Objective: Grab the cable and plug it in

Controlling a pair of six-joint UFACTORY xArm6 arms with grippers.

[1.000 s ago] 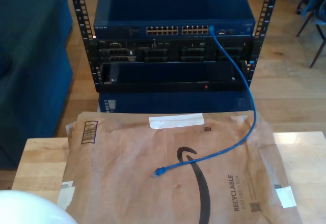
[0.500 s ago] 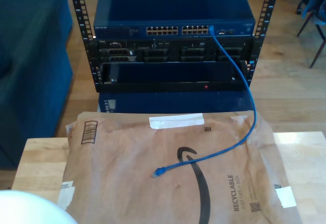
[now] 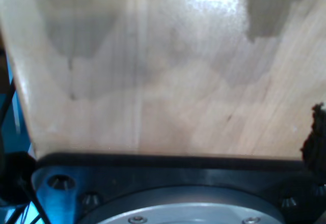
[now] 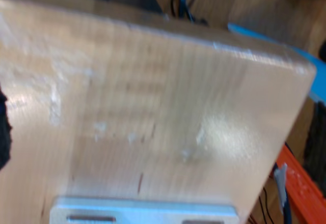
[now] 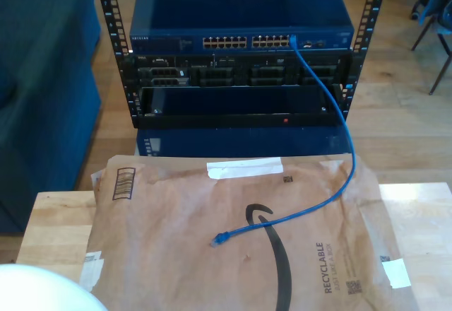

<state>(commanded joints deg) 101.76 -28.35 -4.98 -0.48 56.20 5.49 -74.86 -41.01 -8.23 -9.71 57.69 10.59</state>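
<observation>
The bright-blue cable (image 5: 340,157) runs from a port at the right end of the blue network switch (image 5: 240,14), down past the rack front and onto a brown paper mailer (image 5: 169,254). Its free plug (image 5: 221,239) lies loose near the middle of the mailer, with nothing holding it. The other plug (image 5: 292,40) sits in the switch's port row. The first wrist view looks down on pale wooden tabletop (image 3: 163,81), and so does the second wrist view, on wood (image 4: 153,107).
The mailer covers most of a wooden table (image 5: 56,226). Black rack units (image 5: 240,74) sit below the switch. A white rounded object (image 5: 35,290) fills the exterior view's lower left corner. A black plate with a silver ring (image 3: 178,203) and an orange part (image 4: 300,183) appear in the wrist views.
</observation>
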